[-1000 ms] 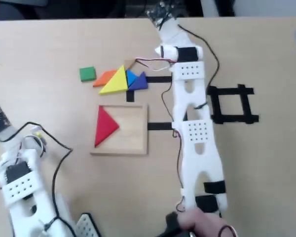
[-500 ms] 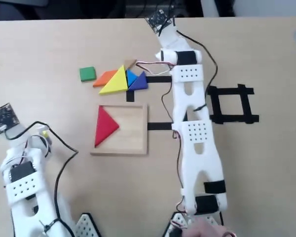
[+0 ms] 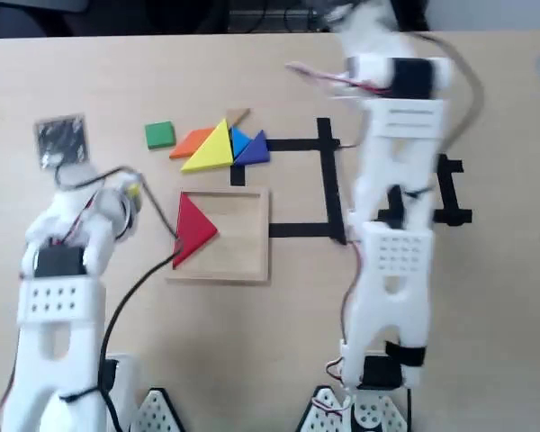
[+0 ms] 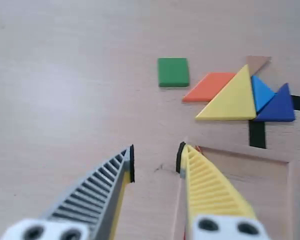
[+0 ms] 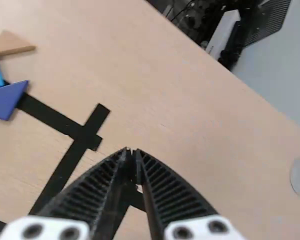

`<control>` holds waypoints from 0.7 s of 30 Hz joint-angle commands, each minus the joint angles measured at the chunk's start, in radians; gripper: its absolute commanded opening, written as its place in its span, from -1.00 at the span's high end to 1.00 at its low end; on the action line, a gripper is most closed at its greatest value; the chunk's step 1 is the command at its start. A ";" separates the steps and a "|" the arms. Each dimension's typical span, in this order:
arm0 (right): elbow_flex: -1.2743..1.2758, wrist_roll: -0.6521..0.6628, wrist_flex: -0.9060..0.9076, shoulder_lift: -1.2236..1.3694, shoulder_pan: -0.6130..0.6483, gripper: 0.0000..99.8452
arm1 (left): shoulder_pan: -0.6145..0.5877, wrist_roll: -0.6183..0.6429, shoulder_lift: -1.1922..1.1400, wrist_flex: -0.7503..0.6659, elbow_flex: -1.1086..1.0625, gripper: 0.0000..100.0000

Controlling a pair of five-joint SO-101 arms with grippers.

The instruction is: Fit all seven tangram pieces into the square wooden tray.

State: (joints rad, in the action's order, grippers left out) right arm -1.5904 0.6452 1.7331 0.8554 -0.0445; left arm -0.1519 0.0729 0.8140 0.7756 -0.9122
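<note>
The square wooden tray lies mid-table with a red triangle in its left half. Behind it sit a green square, an orange piece, a yellow triangle, a light blue triangle, a dark blue triangle and a tan triangle. My left gripper is open and holds nothing. It hovers at the tray's far left corner, near side of the green square. My right gripper is shut and empty over bare table beyond the black tape.
Black tape lines mark the table right of the tray. The right arm stretches along the table's right-centre, over part of the tape. The left arm's cable trails toward the tray's near left corner.
The left arm swung up and right, from the near left corner to the tray's left side. The right arm shifted right, away from the pieces, uncovering tape. A hand at the near edge is gone.
</note>
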 commanded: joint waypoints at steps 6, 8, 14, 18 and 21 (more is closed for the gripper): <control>0.653 -0.109 0.034 -0.380 -0.152 0.98 | 0.136 0.026 -0.578 0.095 0.573 0.67; 0.822 -0.123 0.032 -0.447 -0.149 0.98 | 0.162 0.028 -0.709 0.095 0.665 0.67; 1.221 -0.183 -0.049 -0.645 -0.150 0.98 | 0.196 0.028 -1.025 0.097 0.906 0.67; 1.512 -0.216 -0.245 -0.762 -0.150 0.98 | 0.203 0.028 -1.178 0.095 1.015 0.67; 1.704 -0.216 -0.402 -0.842 -0.146 0.98 | 0.205 0.028 -1.269 0.089 1.093 0.67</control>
State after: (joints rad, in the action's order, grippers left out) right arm -0.1112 0.4411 1.5198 0.1496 -0.1826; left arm 0.0430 0.0944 -0.3813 0.8677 0.0422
